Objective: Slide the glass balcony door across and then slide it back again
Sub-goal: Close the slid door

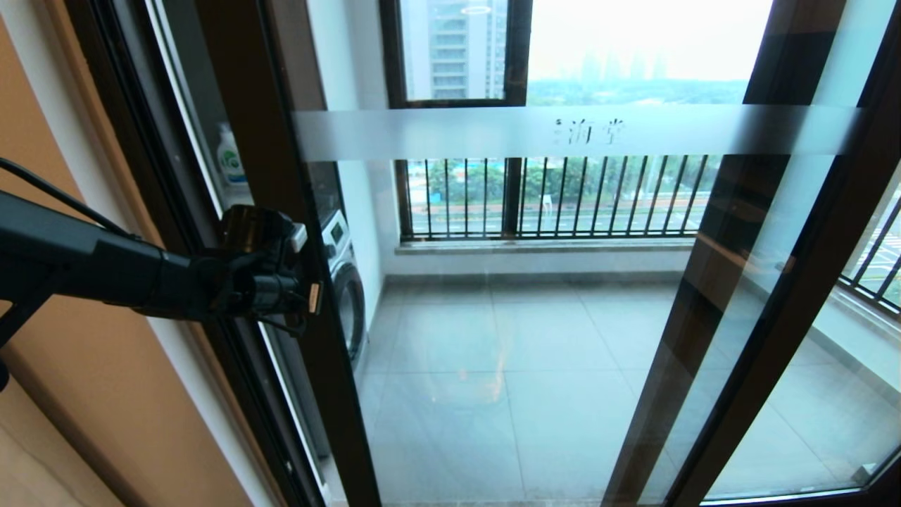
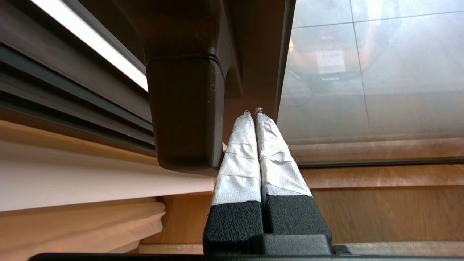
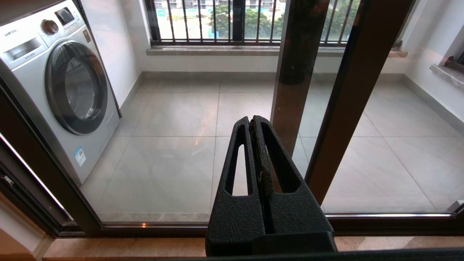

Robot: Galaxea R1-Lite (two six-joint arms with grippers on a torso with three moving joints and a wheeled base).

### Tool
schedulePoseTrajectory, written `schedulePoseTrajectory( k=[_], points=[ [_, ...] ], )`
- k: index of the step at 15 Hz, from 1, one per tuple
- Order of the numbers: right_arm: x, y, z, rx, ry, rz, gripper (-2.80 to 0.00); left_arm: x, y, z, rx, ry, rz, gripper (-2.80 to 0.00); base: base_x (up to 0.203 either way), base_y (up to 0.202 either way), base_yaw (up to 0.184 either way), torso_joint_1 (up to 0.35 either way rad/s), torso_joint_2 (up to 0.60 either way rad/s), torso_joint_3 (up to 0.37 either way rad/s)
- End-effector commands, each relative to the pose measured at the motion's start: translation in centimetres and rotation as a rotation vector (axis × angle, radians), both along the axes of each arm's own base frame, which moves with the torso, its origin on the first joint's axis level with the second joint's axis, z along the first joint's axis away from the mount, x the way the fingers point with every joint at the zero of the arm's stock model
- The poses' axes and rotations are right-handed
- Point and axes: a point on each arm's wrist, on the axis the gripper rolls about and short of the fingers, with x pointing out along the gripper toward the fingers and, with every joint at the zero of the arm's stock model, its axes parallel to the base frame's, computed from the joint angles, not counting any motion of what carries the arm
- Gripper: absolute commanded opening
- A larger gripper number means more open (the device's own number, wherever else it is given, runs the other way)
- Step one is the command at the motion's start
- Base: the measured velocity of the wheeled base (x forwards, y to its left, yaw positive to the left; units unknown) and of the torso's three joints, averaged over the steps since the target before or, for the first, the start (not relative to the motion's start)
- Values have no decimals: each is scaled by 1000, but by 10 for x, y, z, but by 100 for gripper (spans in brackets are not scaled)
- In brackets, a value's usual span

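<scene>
Spanning the doorway before the balcony, the glass balcony door [image 1: 535,296] carries its frosted band with two characters at upper centre; its dark brown left stile stands directly against the left gripper [image 1: 313,296]. Left gripper: taped fingers [image 2: 241,159] pressed together, holding nothing, tips against the stile just beside the door handle [image 2: 185,112]. Right gripper [image 3: 253,121]: fingers closed, empty, facing the door's lower glass. Washing machine [image 3: 61,83] behind the door.

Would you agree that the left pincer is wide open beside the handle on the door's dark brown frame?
Not quite: the left pincer is shut, its taped fingers pressed together, as the left wrist view shows. It is indeed beside the handle on the frame of the glass balcony door.
</scene>
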Motion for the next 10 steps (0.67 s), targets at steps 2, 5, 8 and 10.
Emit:
schedulePoseTrajectory(
  k=[2, 5, 8, 10],
  points=[
    [0, 0, 0, -1, 2, 0, -280, 4, 7, -4, 3, 4, 19, -280, 0, 0, 0, 0, 0, 0],
    [0, 0, 0, -1, 2, 0, -280, 6, 17, -7, 21, -2, 32, -280, 0, 0, 0, 0, 0, 0],
    [0, 0, 0, -1, 2, 0, -280, 6, 22, -6, 22, -2, 43, -280, 0, 0, 0, 0, 0, 0],
    [0, 0, 0, -1, 2, 0, -280, 7, 30, -5, 31, -4, 54, -280, 0, 0, 0, 0, 0, 0]
  ],
)
